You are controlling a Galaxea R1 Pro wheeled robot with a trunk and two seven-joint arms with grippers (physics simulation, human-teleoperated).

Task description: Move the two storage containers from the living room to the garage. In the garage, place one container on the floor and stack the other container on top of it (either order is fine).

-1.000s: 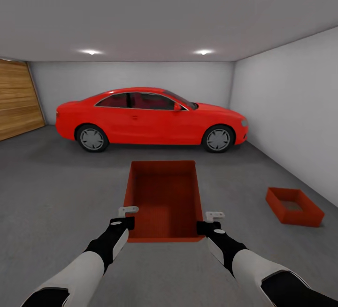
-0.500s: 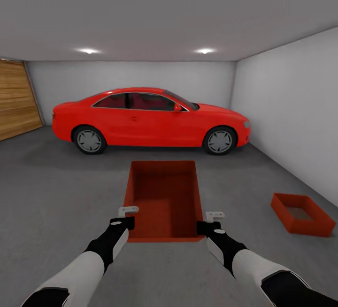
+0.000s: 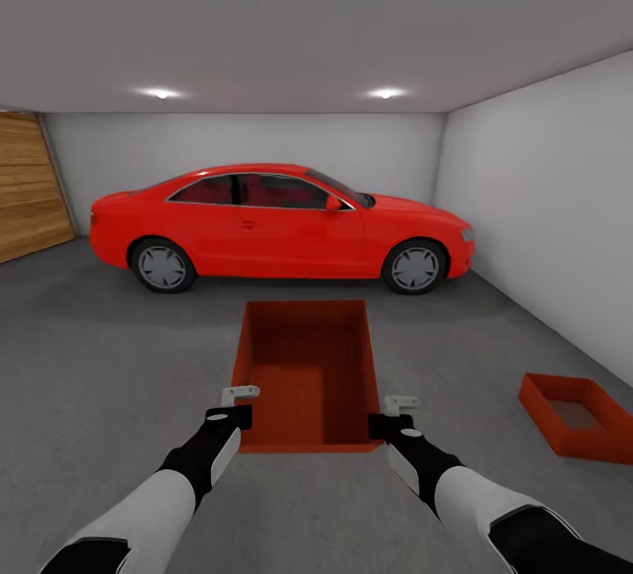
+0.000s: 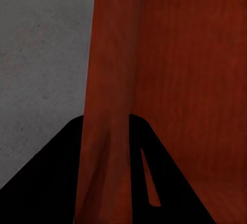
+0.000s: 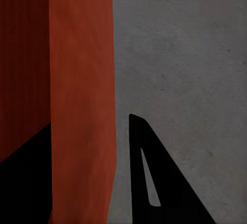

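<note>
Red-orange carried container [image 3: 306, 372] hangs between my arms over the garage floor [image 3: 105, 363], left pincer [image 3: 236, 405] and right pincer [image 3: 396, 411] each clamped on a side wall; I judge the carry step underway; next, reaching the floor container [image 3: 576, 416] at right and lowering onto it squarely.
</note>
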